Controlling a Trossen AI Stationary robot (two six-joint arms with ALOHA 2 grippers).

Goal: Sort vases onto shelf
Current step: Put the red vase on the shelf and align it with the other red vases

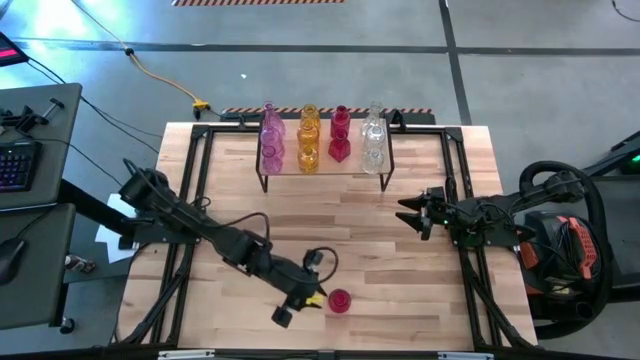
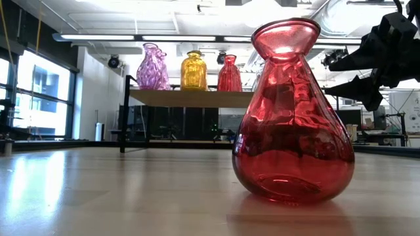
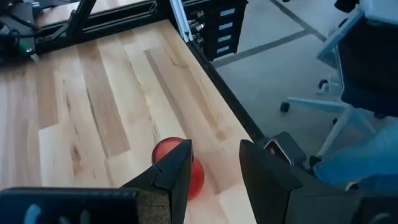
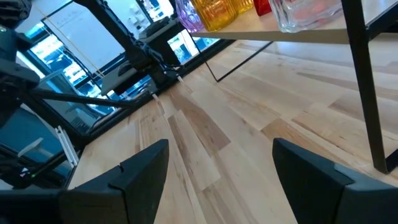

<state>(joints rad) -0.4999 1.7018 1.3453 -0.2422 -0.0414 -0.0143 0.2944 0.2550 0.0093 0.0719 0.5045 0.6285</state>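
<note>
A red vase (image 1: 339,300) stands upright on the table (image 1: 400,260), near the front edge and well apart from the shelf (image 1: 325,172). Its body is round and its neck is narrow. The left claw (image 1: 311,299) is just beside this vase. Its fingers (image 3: 177,171) are released, with a gap between them, and they grasp nothing; the vase shows behind one finger.

The shelf is at the far side of the table. On its wooden top stand the other vases (image 1: 322,140) in rows: pink at the left, then amber-yellow, red, and clear at the right.

The right claw (image 1: 410,212) hangs above the table near the right leg of the shelf. Its fingers (image 4: 140,171) are wide apart and empty.
</note>
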